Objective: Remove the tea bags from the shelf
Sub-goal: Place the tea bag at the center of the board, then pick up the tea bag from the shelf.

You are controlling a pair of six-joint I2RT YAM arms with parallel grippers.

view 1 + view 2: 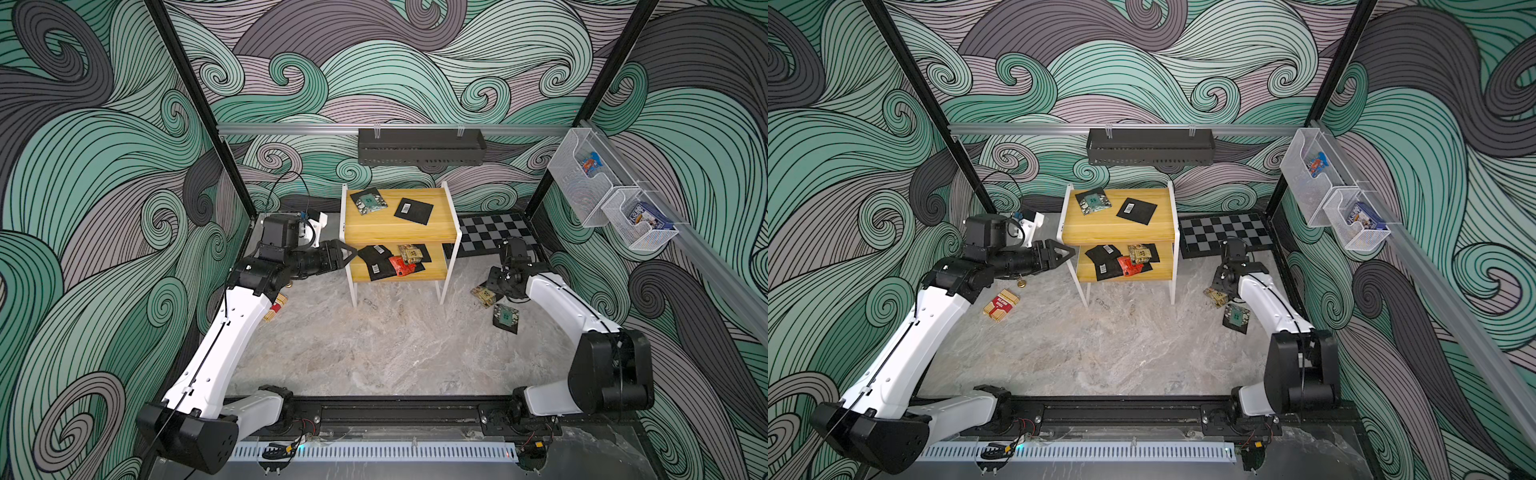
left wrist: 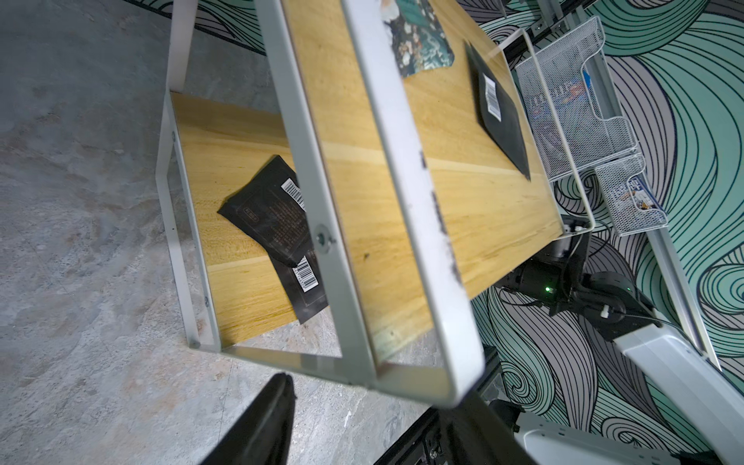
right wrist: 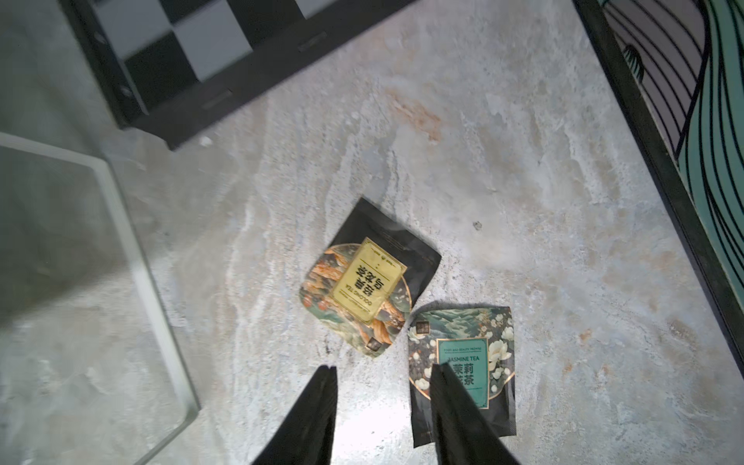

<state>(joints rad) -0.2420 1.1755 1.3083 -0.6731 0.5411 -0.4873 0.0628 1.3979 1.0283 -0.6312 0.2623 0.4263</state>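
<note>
The table carries the shelf near its far middle. On the wall behind the shelf hangs a black tray. A checkerboard lies to the right of the shelf, and two wire baskets hang on the wall farther right.

The left gripper is just beside the shelf's left frame, at a height between the two boards. Its fingers are spread and hold nothing; whether it touches the frame I cannot tell. The right gripper hangs over the table to the right of the shelf, fingers apart and empty. A striped box lies to the left of the shelf, toward the front.

Of the tea bags, six are on the shelf. A teal bag and a black bag lie apart on the top board. On the lower board, two barcode bags, a red bag and a tan bag overlap in a pile with one more black one. Two bags lie on the table to the right of the shelf, below the right gripper: an oolong bag and a jasmine bag, just beside each other.
</note>
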